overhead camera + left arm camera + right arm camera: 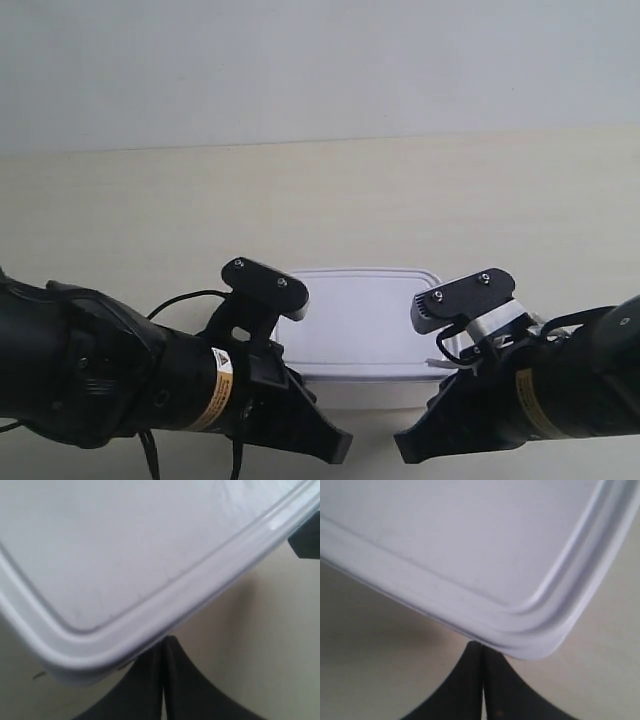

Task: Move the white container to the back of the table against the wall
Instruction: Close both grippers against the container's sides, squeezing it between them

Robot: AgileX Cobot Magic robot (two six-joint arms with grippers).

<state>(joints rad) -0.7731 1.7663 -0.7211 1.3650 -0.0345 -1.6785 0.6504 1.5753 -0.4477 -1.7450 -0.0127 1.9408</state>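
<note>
Container [360, 320] well apart from wall [300, 70], bare worktop [300, 200] between: whole move left. Left claw [164, 650], right claw [482, 652] pinched closed, holding nothing (tips just beside container corners away from wall).

Container: you see a white rounded plastic container [125, 545], rimmed lid on.
End effector: your black end effector [164, 655], jaws together, tips at its corner.
</note>
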